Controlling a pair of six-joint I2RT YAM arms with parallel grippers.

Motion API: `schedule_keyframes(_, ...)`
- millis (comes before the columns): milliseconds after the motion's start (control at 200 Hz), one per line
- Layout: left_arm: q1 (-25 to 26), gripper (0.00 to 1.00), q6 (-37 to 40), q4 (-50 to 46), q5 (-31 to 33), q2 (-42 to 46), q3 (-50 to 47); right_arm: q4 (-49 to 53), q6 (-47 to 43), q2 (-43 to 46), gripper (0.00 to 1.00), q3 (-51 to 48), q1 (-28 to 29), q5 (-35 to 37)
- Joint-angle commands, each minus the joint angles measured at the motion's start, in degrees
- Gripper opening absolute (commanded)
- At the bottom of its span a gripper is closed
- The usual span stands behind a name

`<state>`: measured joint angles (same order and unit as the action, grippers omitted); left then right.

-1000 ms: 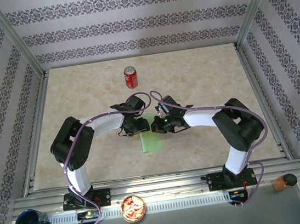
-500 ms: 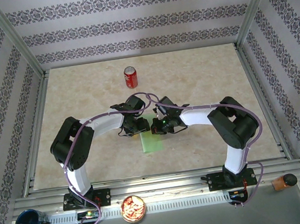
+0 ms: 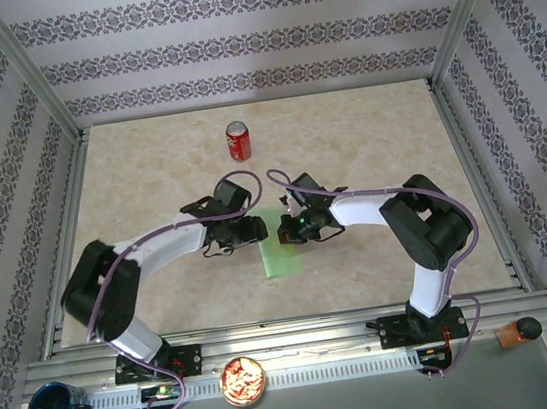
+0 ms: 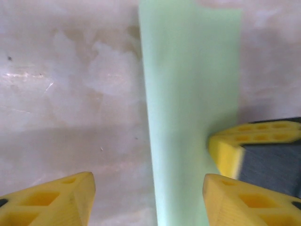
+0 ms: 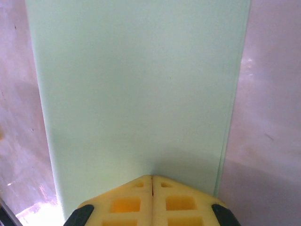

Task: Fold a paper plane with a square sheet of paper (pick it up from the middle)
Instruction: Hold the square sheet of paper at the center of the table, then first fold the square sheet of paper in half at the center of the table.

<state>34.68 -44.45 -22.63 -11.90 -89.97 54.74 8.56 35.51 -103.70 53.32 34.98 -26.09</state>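
Note:
The square sheet of paper (image 3: 280, 256) lies on the table as a light-green folded strip, a long rectangle. In the left wrist view the paper (image 4: 188, 94) runs up the middle, its left edge between my open left gripper (image 4: 148, 202) jaws, which hold nothing. That left gripper (image 3: 259, 231) hovers at the strip's left side. My right gripper (image 3: 284, 233) is shut, its joined tips (image 5: 153, 188) resting on the paper (image 5: 136, 84) near the middle of its length. One right fingertip (image 4: 254, 143) pokes in from the right, touching the paper.
A red can (image 3: 237, 141) stands upright at the back of the marble table. On the near rail sit a blue cup (image 3: 53, 407), a bowl of snacks (image 3: 243, 381) and a brown object (image 3: 517, 332). Metal frame rails border the table.
My left arm has swung to the left and its gripper has drawn back off the paper, jaws a little wider. The right gripper stays shut on the strip.

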Motion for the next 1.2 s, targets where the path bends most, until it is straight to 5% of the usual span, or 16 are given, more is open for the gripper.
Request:
schedule_keyframes(0, -2.14, 0.56, -1.38, 6.64, -2.32, 4.88, -3.67, 7.65, -3.49, -2.38, 0.00, 0.53, -0.67, 2.52)
schedule_keyframes(300, -5.57, 0.00, -8.54, 34.22, -24.36, 2.76, -12.53, 9.19, -4.18, -2.56, 0.00, 0.91, -0.77, 2.96)
schedule_keyframes(435, -5.51, 0.00, -13.09, 45.47, -30.26, -2.38, -14.02, 9.17, -3.88, -2.16, 0.00, 0.51, -0.97, 3.16)
schedule_keyframes(555, -5.35, 0.00, -13.85, 46.63, -29.39, -5.27, -14.44, 9.24, -3.51, -2.21, 0.00, 0.84, -0.96, 3.19)
schedule_keyframes(1194, -5.31, 0.00, -3.70, 32.44, -23.42, -8.81, -15.87, 8.82, -2.20, -1.07, 0.00, -0.59, -0.93, 4.07)
